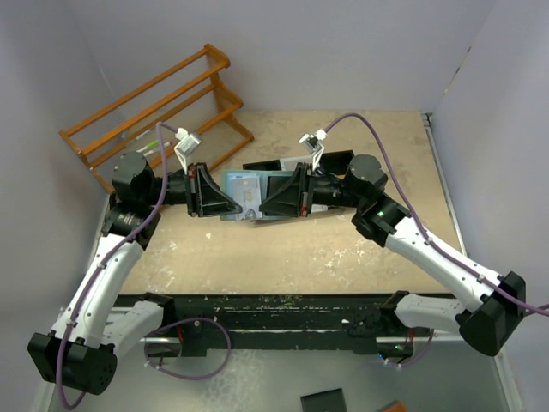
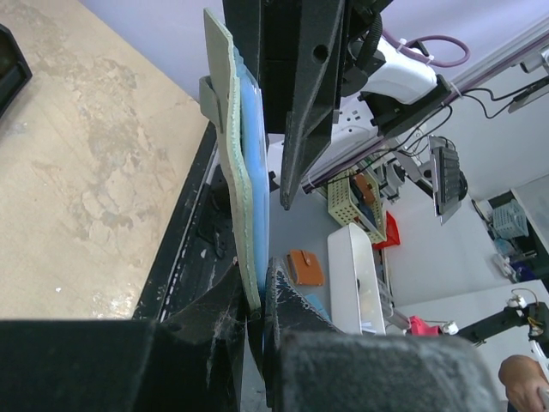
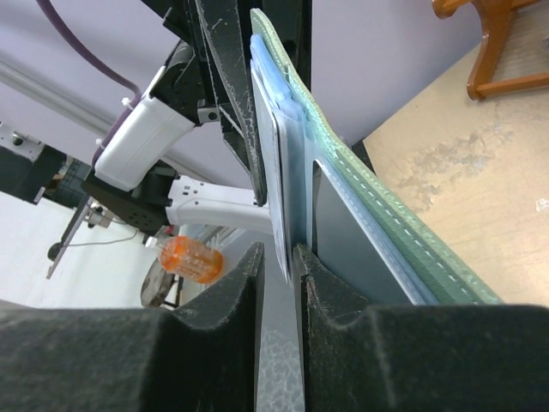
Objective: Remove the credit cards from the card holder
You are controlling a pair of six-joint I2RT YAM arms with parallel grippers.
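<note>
The card holder (image 1: 249, 196) is open and held in the air between my two grippers, its light blue inside facing up in the top view. My left gripper (image 1: 230, 204) is shut on its left edge; the left wrist view shows the fingers (image 2: 257, 311) clamping the teal-green and blue layers (image 2: 244, 172). My right gripper (image 1: 270, 202) is at the middle of the open holder. In the right wrist view its jaws (image 3: 276, 257) stand slightly apart around the edge of a pale credit card (image 3: 276, 172) sticking out of a slot. A dark grey card (image 3: 343, 240) lies against the green cover (image 3: 403, 232).
A wooden rack (image 1: 154, 103) stands at the back left, with pens (image 1: 146, 144) beside it. A black bin tray (image 1: 339, 160) lies behind my right arm. A black rail (image 1: 283, 313) runs along the table's near edge.
</note>
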